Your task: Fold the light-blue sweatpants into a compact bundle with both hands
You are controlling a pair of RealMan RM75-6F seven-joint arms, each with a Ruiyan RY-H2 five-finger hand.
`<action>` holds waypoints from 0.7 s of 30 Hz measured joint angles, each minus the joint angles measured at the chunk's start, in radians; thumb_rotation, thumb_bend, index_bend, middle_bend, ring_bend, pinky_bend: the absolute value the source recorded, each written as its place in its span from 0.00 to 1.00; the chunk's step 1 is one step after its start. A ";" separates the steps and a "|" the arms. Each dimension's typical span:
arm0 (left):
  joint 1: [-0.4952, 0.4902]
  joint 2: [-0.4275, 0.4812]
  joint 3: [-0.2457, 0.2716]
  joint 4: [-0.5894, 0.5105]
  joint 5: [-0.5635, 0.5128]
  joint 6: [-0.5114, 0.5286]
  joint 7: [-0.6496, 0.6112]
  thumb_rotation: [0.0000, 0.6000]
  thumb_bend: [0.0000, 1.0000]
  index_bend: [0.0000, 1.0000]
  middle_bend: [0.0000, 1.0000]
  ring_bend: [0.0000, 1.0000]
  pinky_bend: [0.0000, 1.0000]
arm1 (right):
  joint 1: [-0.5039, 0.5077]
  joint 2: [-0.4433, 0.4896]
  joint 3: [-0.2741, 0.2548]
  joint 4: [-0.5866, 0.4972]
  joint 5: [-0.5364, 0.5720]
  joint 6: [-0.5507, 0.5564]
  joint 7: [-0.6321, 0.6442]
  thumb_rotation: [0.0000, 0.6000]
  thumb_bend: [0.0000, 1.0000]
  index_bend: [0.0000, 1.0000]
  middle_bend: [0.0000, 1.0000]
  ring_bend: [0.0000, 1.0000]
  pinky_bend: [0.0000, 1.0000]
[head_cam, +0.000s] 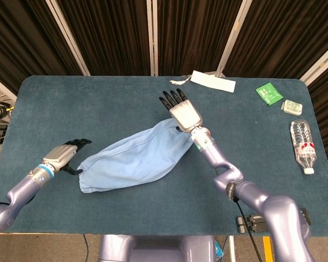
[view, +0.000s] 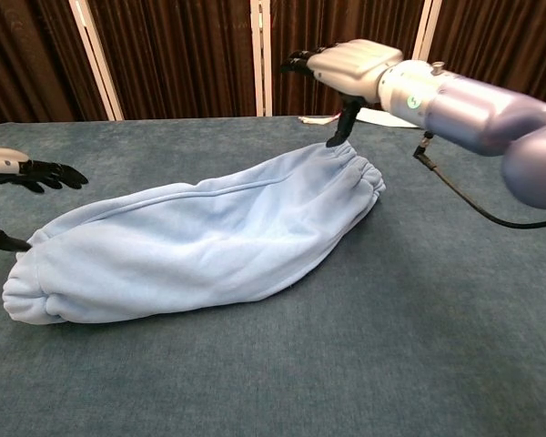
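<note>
The light-blue sweatpants [head_cam: 134, 159] [view: 200, 241] lie as a long narrow fold, running from the near left to the far right across the middle of the table. My right hand [head_cam: 183, 112] [view: 346, 62] hovers just above the gathered far-right end with its fingers stretched out and nothing in it. Only its thumb tip hangs down close to the cloth. My left hand [head_cam: 64, 153] [view: 23, 171] sits beside the near-left end, fingers spread flat and off the fabric.
The blue table [head_cam: 71, 103] carries a white strip [head_cam: 213, 81] at the back edge, a green packet [head_cam: 269, 93], a small wrapped item [head_cam: 291, 107] and a plastic water bottle [head_cam: 303, 146] on the right side.
</note>
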 measured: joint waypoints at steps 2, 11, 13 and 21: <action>0.018 0.006 -0.001 -0.003 0.022 0.046 -0.004 0.97 0.04 0.00 0.00 0.00 0.00 | -0.027 0.041 -0.007 -0.061 -0.004 0.027 -0.003 1.00 0.00 0.00 0.00 0.00 0.00; 0.101 0.043 0.022 -0.012 0.220 0.282 -0.013 0.97 0.04 0.00 0.00 0.00 0.00 | -0.183 0.271 -0.067 -0.352 -0.042 0.176 -0.021 1.00 0.00 0.00 0.00 0.00 0.00; 0.114 0.047 0.037 -0.004 0.285 0.332 -0.005 0.97 0.04 0.00 0.00 0.00 0.00 | -0.228 0.325 -0.087 -0.410 -0.055 0.218 -0.022 1.00 0.00 0.00 0.00 0.00 0.00; 0.127 0.028 0.122 0.113 0.550 0.451 0.033 0.97 0.04 0.00 0.00 0.00 0.00 | -0.404 0.484 -0.163 -0.583 -0.076 0.356 -0.016 1.00 0.00 0.00 0.00 0.00 0.00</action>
